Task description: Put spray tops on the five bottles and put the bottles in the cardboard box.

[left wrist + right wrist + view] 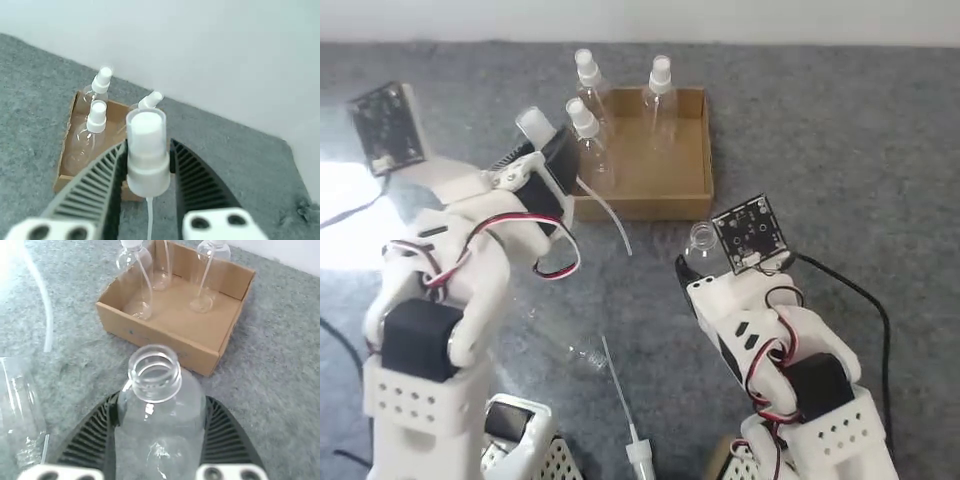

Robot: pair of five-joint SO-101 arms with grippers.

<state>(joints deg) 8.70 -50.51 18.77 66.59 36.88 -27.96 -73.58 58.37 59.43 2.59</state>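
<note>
Currently, the left tool (147, 150) is clamped on a spray top (146, 125), with one finger on each side of its collar. The left wrist view shows this grip head-on. The high view adds the tube (610, 220), which hangs from the spray top and slants down past the front wall of the box (650, 205).

The right tool (160, 407) is clamped on an open bottle (154, 371), held upright near the front of the box. The right wrist view shows its bare neck and the fingers on both sides. In the high view a camera board partly covers this bottle.

Three capped bottles stand inside the box: a front bottle (585, 135), a rear bottle (590, 85) and a third bottle (660, 90).

A fifth bottle (17, 410) lies on its side on the surface (840, 130). The right wrist view shows its clear body. The high view renders it as faint glints between the arms.

A loose top (638, 455) lies on the surface between the arm bases, in the high view.
</note>
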